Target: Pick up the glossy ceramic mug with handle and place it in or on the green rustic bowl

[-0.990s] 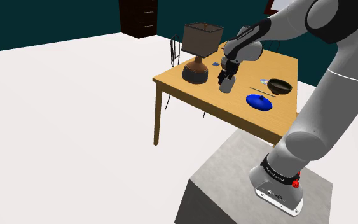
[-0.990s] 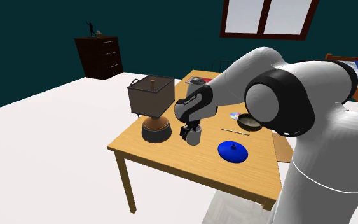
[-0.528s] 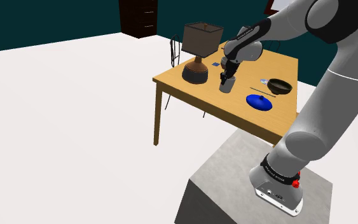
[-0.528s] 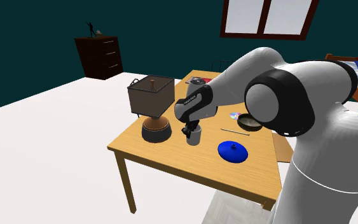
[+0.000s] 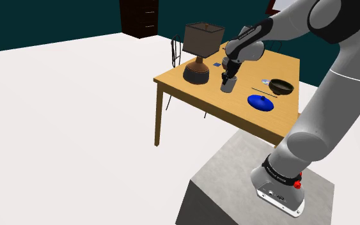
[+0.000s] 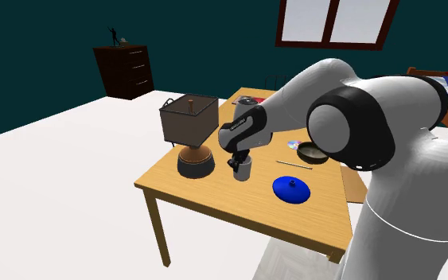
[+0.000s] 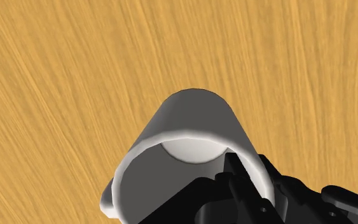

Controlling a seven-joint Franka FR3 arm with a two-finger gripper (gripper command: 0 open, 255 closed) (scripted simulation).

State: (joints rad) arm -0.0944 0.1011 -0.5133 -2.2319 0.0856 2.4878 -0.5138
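**Shoulder view.** The gripper point(image 5: 227, 76) is positioned directly over the mug point(image 5: 227, 85). The mug stands upright on the table point(image 5: 233, 103), near the table's middle. The bowl point(image 5: 281, 86), rendered dark with an olive rim, stands well apart from the mug, toward the shoulder view's right, and is empty. A thin rod point(image 5: 259, 90) lies between mug and bowl. A blue lid point(image 5: 260, 102) lies near the bowl, on the nearer side. A lamp point(image 5: 199, 54) with a box-shaped shade stands just beside the mug, on the shoulder view's left.

**Second exterior view.** The gripper point(image 6: 238, 162) is seen at the rim of the mug point(image 6: 243, 171), whose base appears to rest on the table point(image 6: 214, 195). The bowl point(image 6: 313, 153) lies farther toward the second exterior view's right, and the blue lid point(image 6: 292, 188) lies nearer than it. The lamp point(image 6: 192, 131) is close on the mug's left. A dresser point(image 6: 124, 70) stands far off against the wall.

**Wrist view.** The gripper point(image 7: 250, 168) is narrowed onto the wall of the pale mug point(image 7: 190, 121), with one finger inside the rim and one outside.

**Progress.** The grasp is judged complete. Lifting, carrying and release at the bowl remain. The route is judged to cross the rod and pass the lid, so a lift is needed first. The lamp calls for care during the rise.
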